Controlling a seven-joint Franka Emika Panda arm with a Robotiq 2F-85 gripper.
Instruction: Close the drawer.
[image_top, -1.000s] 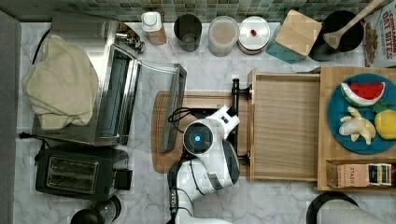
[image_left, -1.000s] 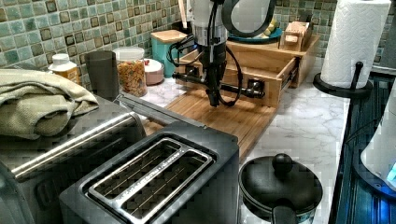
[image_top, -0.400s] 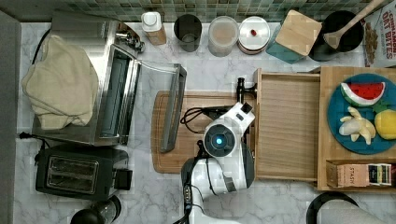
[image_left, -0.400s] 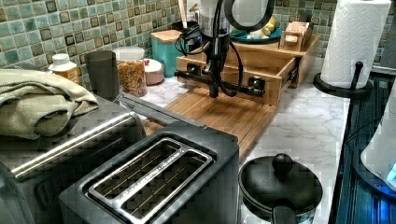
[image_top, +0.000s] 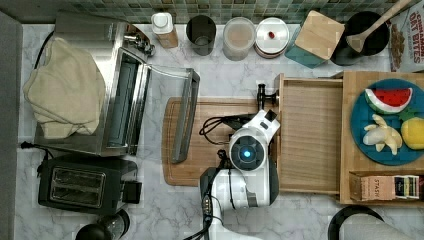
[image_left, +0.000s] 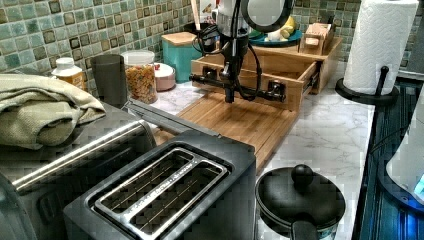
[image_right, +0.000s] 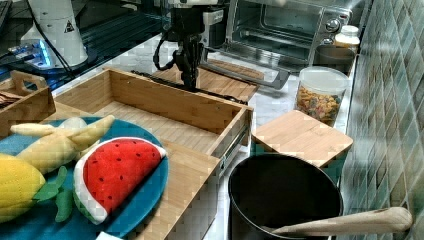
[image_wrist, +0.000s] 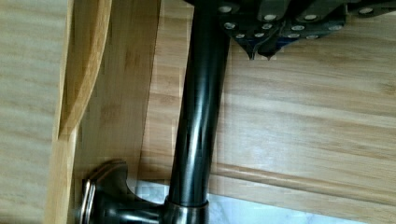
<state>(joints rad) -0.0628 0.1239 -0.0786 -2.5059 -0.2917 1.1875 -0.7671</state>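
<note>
The light-wood drawer stands partly pulled out from under a wooden tray, showing a bare bottom. Its black bar handle runs along the front on the top view's left. My gripper hangs straight down at that handle. In the wrist view the gripper is shut, fingertips together on the cutting-board side of the handle and right against it, holding nothing. The left view shows the gripper in front of the drawer front. In the right view the gripper is behind the drawer front wall.
A wooden cutting board lies under my arm. The toaster oven's open glass door rests on its far edge. A blue plate of toy fruit sits above the drawer. Jars line the tiled wall; a toaster stands in the top view's lower left.
My arm has moved toward the top view's right, and the drawer has slid the same way, further under the tray.
</note>
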